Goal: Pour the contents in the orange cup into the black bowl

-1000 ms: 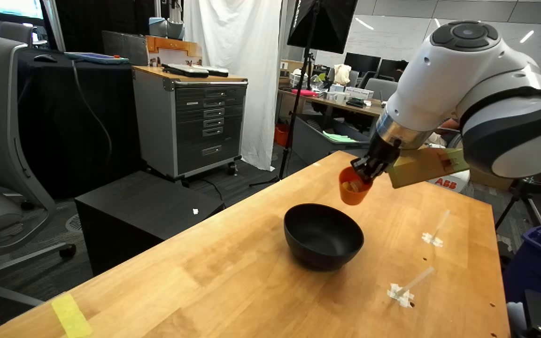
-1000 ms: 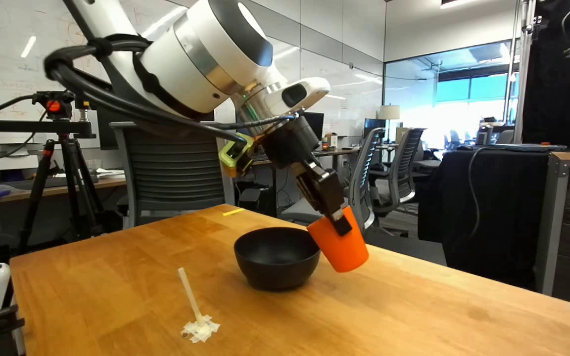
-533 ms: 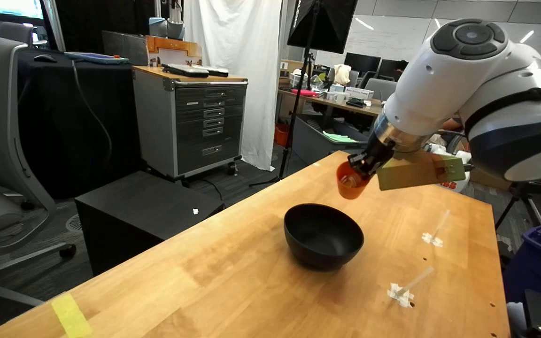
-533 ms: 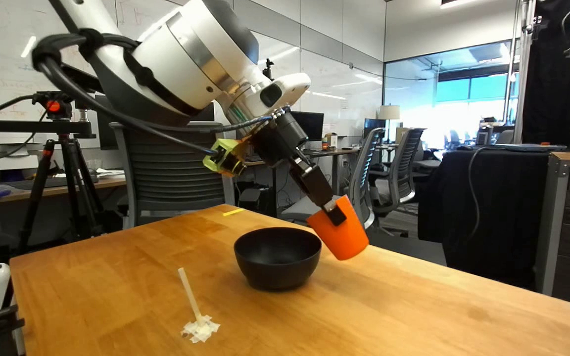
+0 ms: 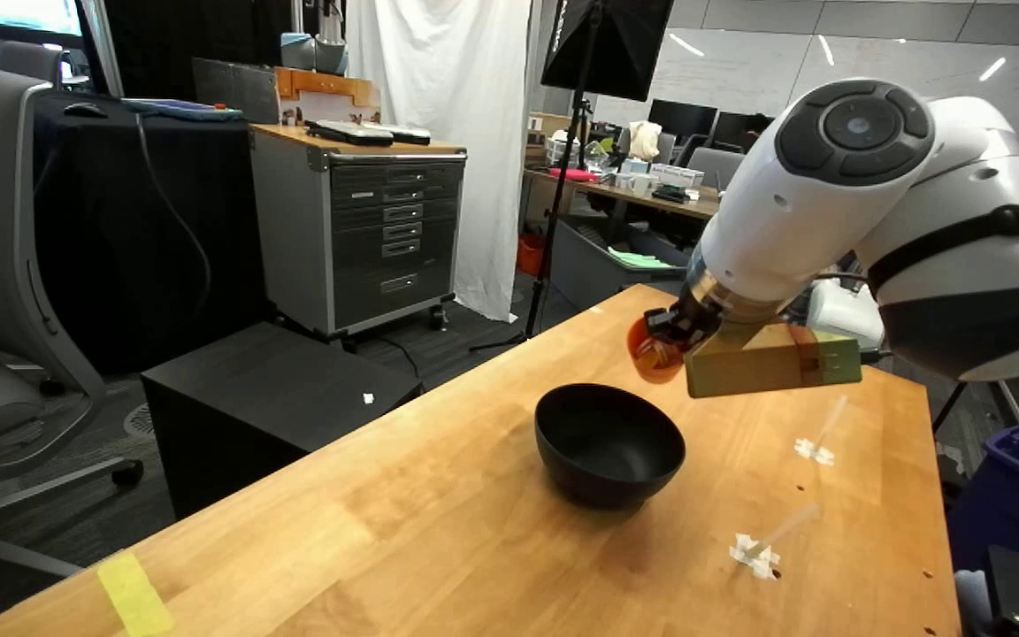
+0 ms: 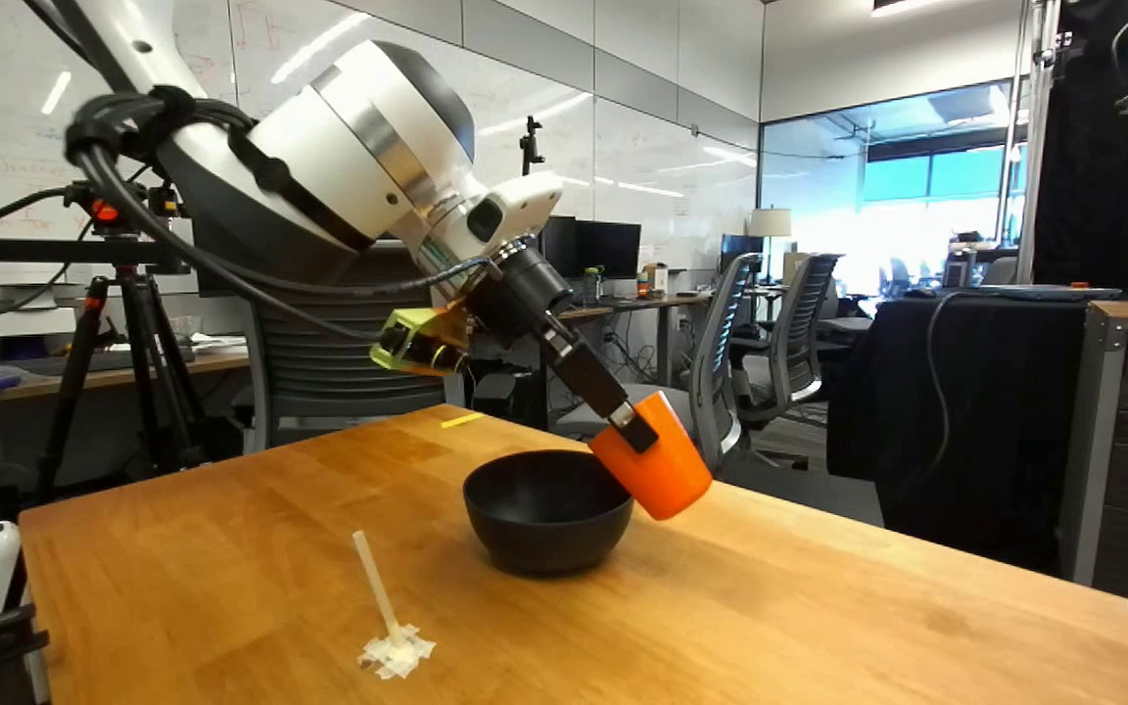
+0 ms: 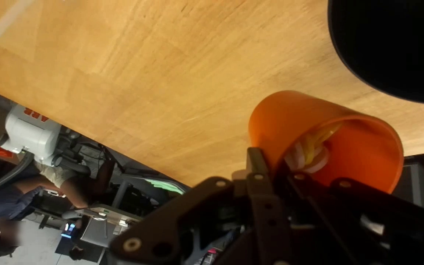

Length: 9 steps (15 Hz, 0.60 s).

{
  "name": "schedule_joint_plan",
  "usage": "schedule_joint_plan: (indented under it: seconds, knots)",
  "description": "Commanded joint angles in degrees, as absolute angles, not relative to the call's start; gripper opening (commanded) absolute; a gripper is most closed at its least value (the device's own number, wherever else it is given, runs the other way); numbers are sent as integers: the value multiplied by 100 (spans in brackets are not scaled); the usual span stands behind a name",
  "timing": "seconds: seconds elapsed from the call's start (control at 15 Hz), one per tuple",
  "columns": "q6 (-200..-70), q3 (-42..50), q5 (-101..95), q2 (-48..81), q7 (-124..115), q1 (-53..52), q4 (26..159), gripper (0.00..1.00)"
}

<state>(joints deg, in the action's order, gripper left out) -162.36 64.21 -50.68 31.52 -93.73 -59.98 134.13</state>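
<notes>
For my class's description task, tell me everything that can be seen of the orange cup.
The orange cup is a plain, tapered tumbler with a round rim; it looks like plastic. It is tilted, mouth higher than base, and seems to hang above the table, beside and apart from the black bowl. The claw is shut on its wall at the rim. Pale and yellowish pieces lie inside it.

White-and-dark-grey jointed robot arm (image 6: 314,157), bent and slanting downward

In an exterior view the silver metal wrist (image 6: 442,245) slopes down to a black two-fingered gripper (image 6: 637,431), its slim dark fingers (image 7: 258,186) pinched tight in a grip.
</notes>
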Motion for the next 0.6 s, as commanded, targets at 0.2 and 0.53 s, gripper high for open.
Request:
schedule_joint_plan:
  seconds: [0.2,0.53]
  knots:
    - [-15775,6535,-5877,3634,-10891,-6519,13357,8]
    - [-15117,6315,-6940,3507,-12230,-6590,13330,7]
